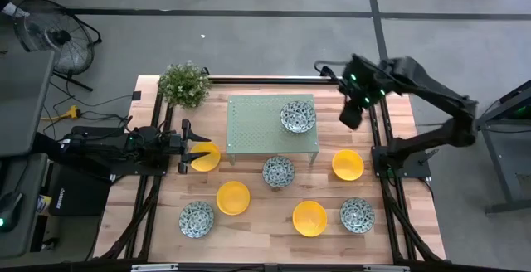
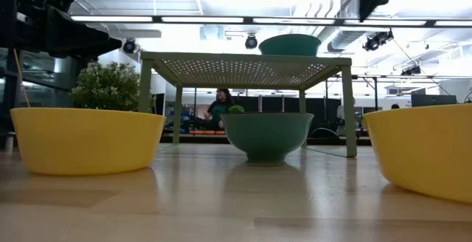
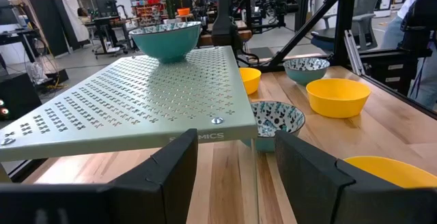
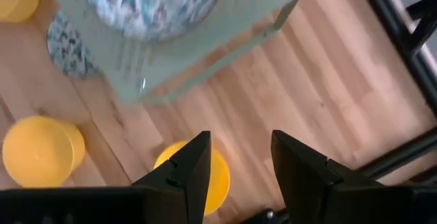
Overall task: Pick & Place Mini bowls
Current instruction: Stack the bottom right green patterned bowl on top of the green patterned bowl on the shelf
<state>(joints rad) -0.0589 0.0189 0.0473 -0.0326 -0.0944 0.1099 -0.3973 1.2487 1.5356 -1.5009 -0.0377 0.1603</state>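
Risk from above first: the patterned bowl on the stand (image 1: 298, 116) sits near the right-hand edge of the pale green stand (image 1: 253, 123), and the right gripper (image 1: 352, 111) hangs just beside that edge, raised, fingers apart and holding nothing — a sideways brush from the arm as it moves could, I judge, nudge bowl or stand. The left gripper (image 1: 192, 146) is raised near the stand's front-left corner, fingers part open above the edge of a yellow bowl (image 1: 206, 157) but not clamped on it; coming down off-centre could tip it or push it under the stand. In front of the stand lie three more yellow bowls (image 1: 233, 197) (image 1: 309, 218) (image 1: 348, 164) and three patterned ones (image 1: 279, 172) (image 1: 197, 219) (image 1: 357, 215), all apart from one another.

Low view: the bowl on the stand (image 2: 289, 45) shows only its rim above the deck, a patterned bowl (image 2: 267, 134) sits at the stand's front edge, and yellow bowls (image 2: 87, 140) (image 2: 424, 147) flank it; both grippers show here, high in the picture.

Left wrist view: the left fingers (image 3: 174, 169) stand part open just short of the stand's near edge, with a yellow rim (image 3: 389, 171) beside one finger rather than squarely between — the likeliest cause of a poor grip.

Right wrist view: the right fingers (image 4: 188, 166) stand apart and empty, high over a yellow bowl (image 4: 215, 173) in front of the stand — the patterned bowl (image 4: 153, 2) on the deck lies well apart from them
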